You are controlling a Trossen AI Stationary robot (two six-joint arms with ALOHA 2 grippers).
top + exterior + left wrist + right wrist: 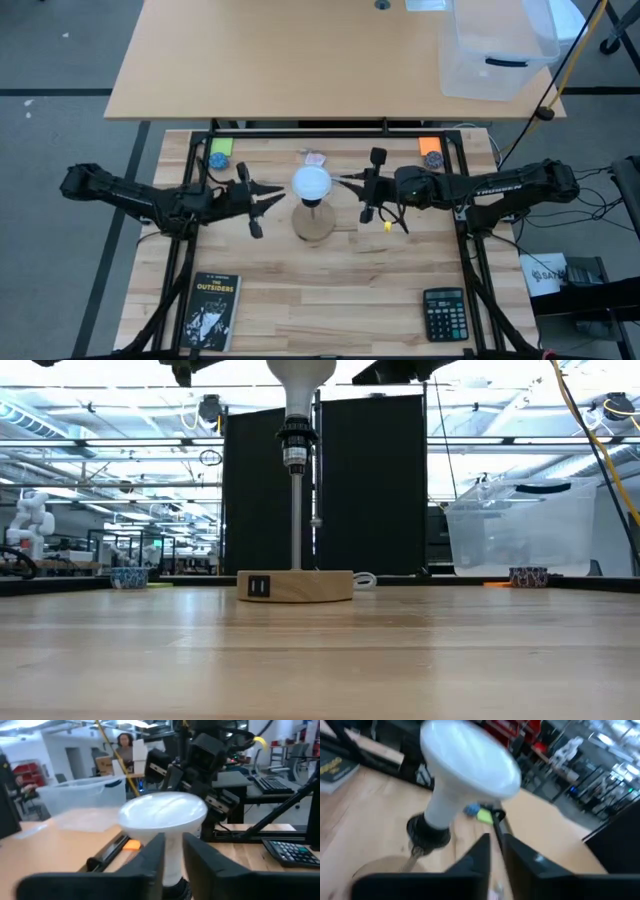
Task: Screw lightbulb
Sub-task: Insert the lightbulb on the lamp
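Note:
The white lightbulb (311, 183) sits upright, its narrow end in the black socket (293, 442) on top of the rod of a stand with a round tan wooden base (295, 585). My left gripper (281, 196) points level at the bulb from the table's left. Its fingers are close together, and the bulb's neck (173, 862) shows through the narrow gap, just beyond their tips. My right gripper (350, 180) points at the bulb from the right, shut, a little short of it. In the right wrist view the bulb (470, 765) lies beside the fingers, not between them.
A dark book (212, 312) lies near the front left and a calculator (444, 313) near the front right. Green (221, 147) and orange (430, 147) items lie at the far corners. A clear plastic bin (497, 50) stands on the table behind.

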